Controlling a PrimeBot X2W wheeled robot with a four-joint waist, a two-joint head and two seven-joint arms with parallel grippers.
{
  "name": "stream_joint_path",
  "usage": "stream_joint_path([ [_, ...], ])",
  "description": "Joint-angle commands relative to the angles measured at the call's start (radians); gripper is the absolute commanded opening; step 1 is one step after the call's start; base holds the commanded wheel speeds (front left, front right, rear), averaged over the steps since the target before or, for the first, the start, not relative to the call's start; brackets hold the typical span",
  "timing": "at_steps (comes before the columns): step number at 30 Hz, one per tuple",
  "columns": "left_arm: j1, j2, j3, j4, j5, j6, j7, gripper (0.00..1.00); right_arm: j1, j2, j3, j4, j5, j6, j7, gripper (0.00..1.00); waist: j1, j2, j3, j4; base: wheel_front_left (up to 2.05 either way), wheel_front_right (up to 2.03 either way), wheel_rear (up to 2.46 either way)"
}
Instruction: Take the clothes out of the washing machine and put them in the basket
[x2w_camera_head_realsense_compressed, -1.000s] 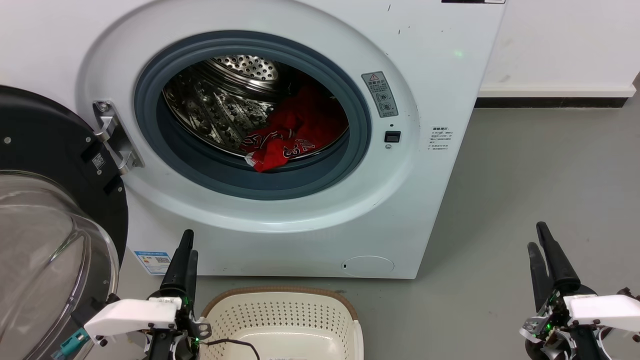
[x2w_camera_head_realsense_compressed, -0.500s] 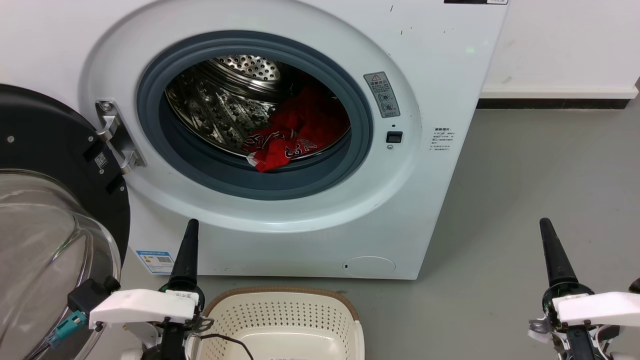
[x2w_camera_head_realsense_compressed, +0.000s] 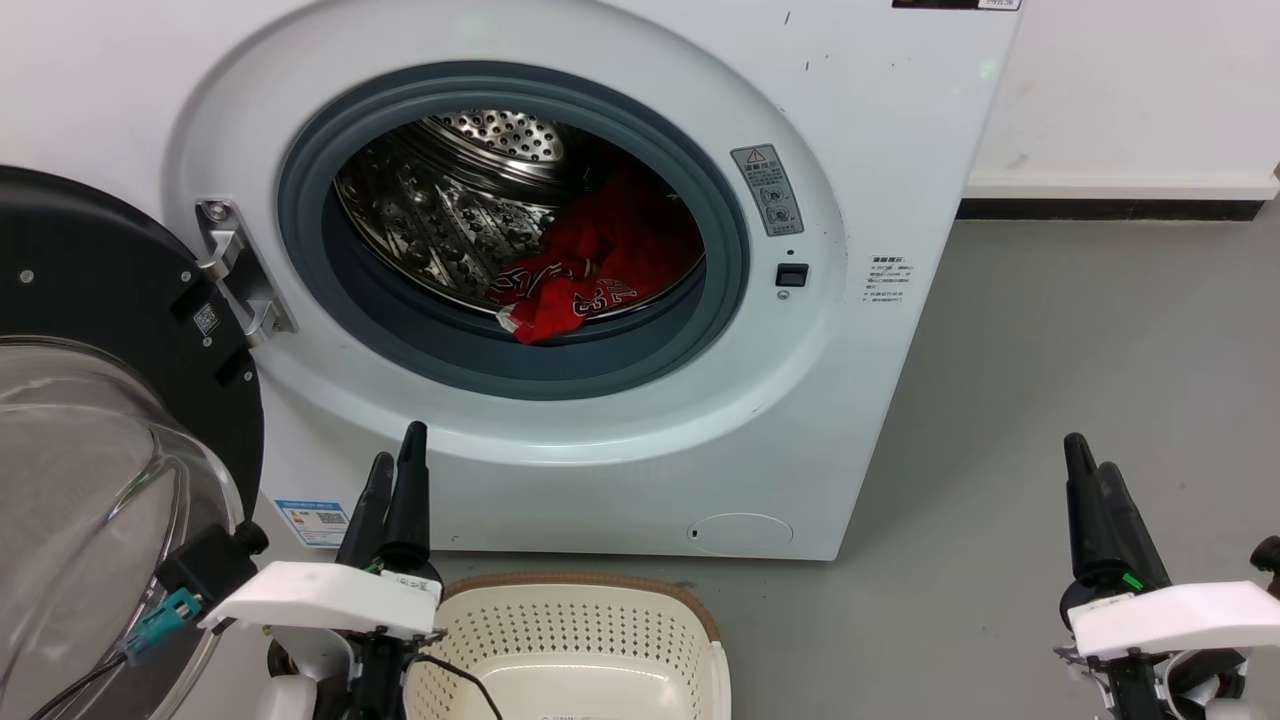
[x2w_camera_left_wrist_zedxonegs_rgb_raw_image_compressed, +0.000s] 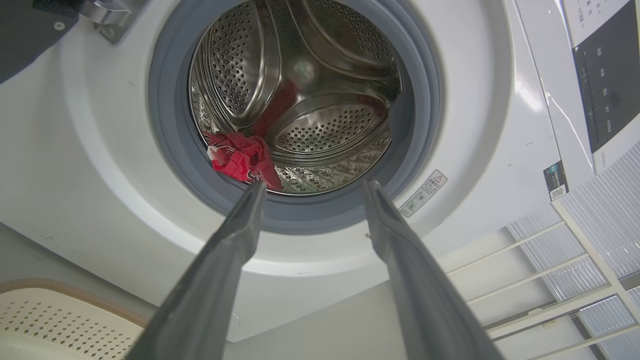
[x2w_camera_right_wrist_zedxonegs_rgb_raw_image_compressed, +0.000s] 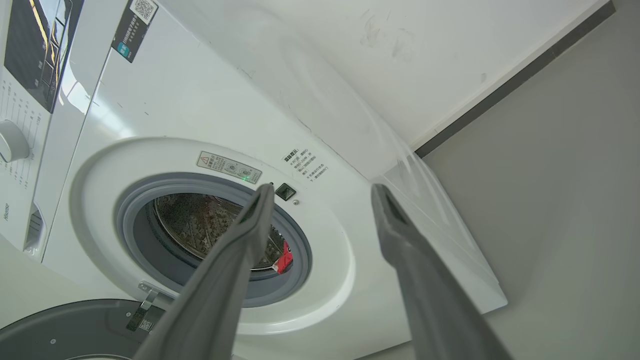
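Inside the washing machine (x2w_camera_head_realsense_compressed: 880, 150), low in the steel drum (x2w_camera_head_realsense_compressed: 440, 210) and toward the machine's right side: the clothes (x2w_camera_head_realsense_compressed: 590, 285), one crumpled red heap with white lettering, front edge spilling toward the grey ring (x2w_camera_head_realsense_compressed: 330, 300). Impossible to tell how many garments in it. Long axis of the heap running from the ring's lower lip back into the drum and to the machine's right. Below the machine's opening, left of its middle: the left gripper (x2w_camera_head_realsense_compressed: 398, 445), spread wide, holding nothing, aimed up at the opening, with the heap above and to the right. Off the machine's right corner, over bare floor (x2w_camera_head_realsense_compressed: 1050, 350): the right gripper (x2w_camera_head_realsense_compressed: 1088, 452), likewise spread and empty, well apart from the opening. Judged nearer, then: the left arm, needing a reach up and in over the ring. Just in front of the machine's base: one basket (x2w_camera_head_realsense_compressed: 580, 630), no red cloth in the part showing. Swung wide at the machine's left: one glass door (x2w_camera_head_realsense_compressed: 100, 300). Count: one machine, one basket, one heap, two grippers.
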Motion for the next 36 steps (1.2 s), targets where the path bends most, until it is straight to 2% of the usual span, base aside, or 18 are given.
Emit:
stream_joint_path([
  [1,-0.027,0.002,-0.008,-0.01,0.042,0.0,-0.011,1.0,-0.005,-0.001,0.002,-0.02,-0.052,0.0,-0.011,1.0,0.0,0.0,0.0,0.001,0.0,0.0,0.0],
  [17,-0.05,0.002,-0.033,-0.01,0.3,0.012,-0.059,1.0,0.005,-0.001,0.004,-0.03,-0.335,0.0,-0.059,1.0,0.0,0.0,0.0,0.007,0.0,0.0,0.0],
  [36,-0.066,0.002,-0.063,0.018,0.535,0.019,-0.109,1.0,0.021,0.0,-0.002,-0.026,-0.576,0.0,-0.108,1.0,0.0,0.0,-0.002,0.013,0.0,0.0,0.0],
])
